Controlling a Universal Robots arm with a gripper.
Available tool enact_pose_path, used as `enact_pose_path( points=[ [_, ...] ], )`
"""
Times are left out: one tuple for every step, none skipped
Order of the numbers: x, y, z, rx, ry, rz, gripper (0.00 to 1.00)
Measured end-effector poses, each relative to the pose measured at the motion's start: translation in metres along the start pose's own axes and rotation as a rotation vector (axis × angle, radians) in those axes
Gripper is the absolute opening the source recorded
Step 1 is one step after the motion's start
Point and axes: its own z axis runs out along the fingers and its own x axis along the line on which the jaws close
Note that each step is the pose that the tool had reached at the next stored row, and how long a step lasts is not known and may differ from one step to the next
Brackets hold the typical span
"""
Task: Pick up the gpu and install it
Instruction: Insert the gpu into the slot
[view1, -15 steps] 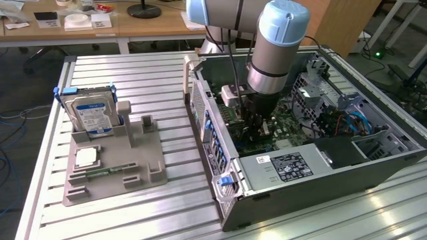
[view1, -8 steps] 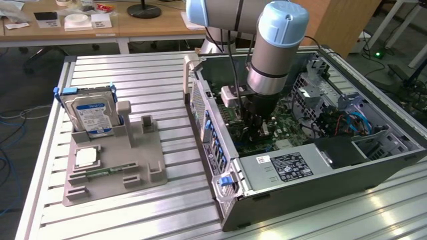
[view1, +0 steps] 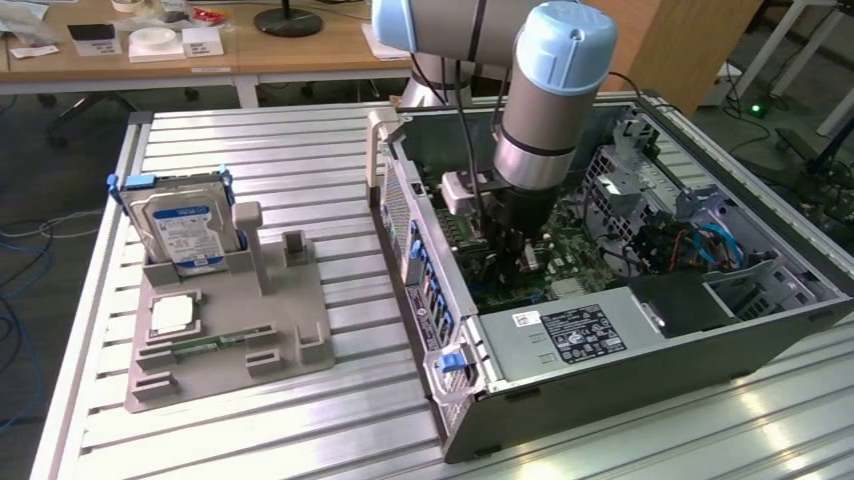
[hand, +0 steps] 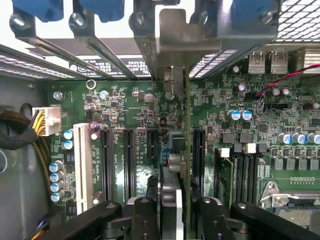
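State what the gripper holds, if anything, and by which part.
Cannot be told: the gpu stands edge-on inside the gripper, its near edge closest, but contact isn't clear.

ext cam: high, off to one side, looks down over worktop (view1: 267, 420) + open PC case (view1: 627, 350), mid range | wrist cam: inside case, close, faces motherboard (hand: 130, 115) | shared: motherboard (view1: 574, 250) slot area

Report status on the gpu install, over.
Gripper inside the computer case, straddling the gpu. Card upright over the motherboard slots. No obstruction seen.
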Motion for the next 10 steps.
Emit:
enact_pose_path(
  points=[
    [0.0,0.0,-0.002,0.0015,0.0001,0.0,0.35],
    [0.0,-0.0001,-0.0048,0.0032,0.0001,0.0,0.35],
    [0.0,-0.0002,-0.0078,0.0048,0.0001,0.0,0.35],
    [0.0,-0.0003,-0.0108,0.0066,0.0001,0.0,0.35],
    [0.0,-0.0004,-0.0139,0.0083,0.0001,0.0,0.35],
    [0.0,-0.0004,-0.0171,0.0099,0.0001,0.0,0.35],
    [0.0,-0.0005,-0.0202,0.0117,-0.0001,0.0,0.35],
    [0.0,-0.0006,-0.0237,0.0135,0.0,0.0,0.35],
    [0.0,-0.0006,-0.0276,0.0153,-0.0001,0.0,0.35],
    [0.0,-0.0007,-0.0311,0.0169,-0.0001,0.0,0.35]
  ],
)
